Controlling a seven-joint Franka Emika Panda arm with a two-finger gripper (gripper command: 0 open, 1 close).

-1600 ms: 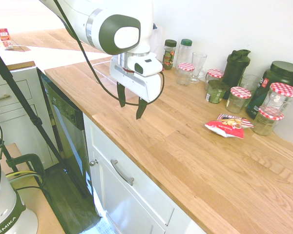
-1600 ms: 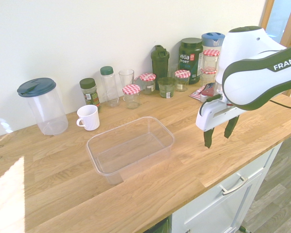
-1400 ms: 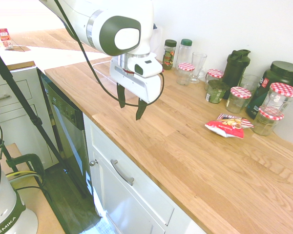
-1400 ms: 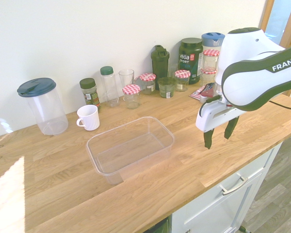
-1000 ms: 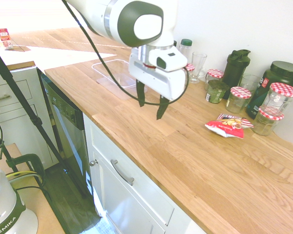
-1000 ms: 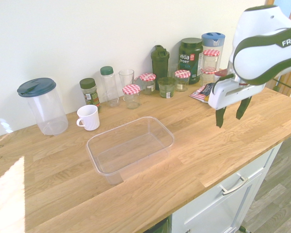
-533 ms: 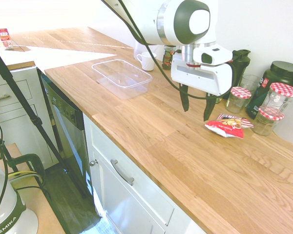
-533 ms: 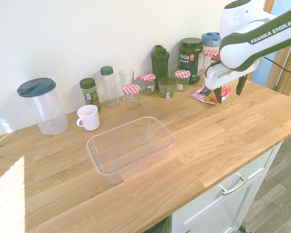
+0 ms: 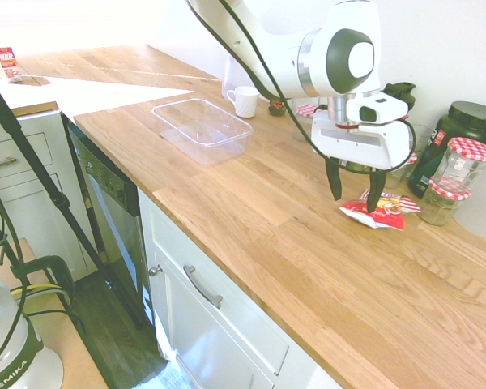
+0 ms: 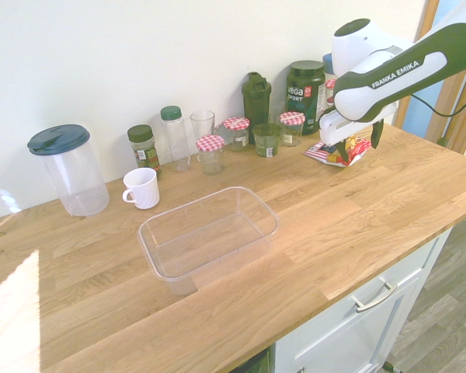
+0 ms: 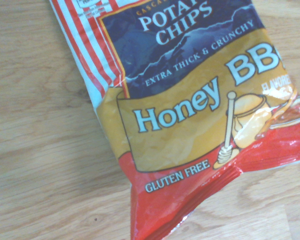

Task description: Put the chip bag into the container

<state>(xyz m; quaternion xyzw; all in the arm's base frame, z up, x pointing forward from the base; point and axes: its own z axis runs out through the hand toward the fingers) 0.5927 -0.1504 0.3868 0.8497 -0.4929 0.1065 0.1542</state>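
The chip bag, red and white crinkled foil, lies flat on the wooden counter in front of the jars. It also shows in the second exterior view as the chip bag, and in the wrist view the chip bag fills the frame with "Honey BBQ" print. My gripper is open and points down, with its fingertips low over the bag's near end. They do not touch it. In the second exterior view the gripper hangs over the bag. The clear container stands empty far along the counter, seen also as the container.
Checked-lid jars stand close behind the bag, with a dark green tub and a black shaker bottle. A white mug and a clear pitcher stand by the wall beyond the container. The counter's front edge runs near.
The arm has swung from the counter's front edge near the container across to the chip bag and risen a little. The fingers stayed open. Bag and container have not moved.
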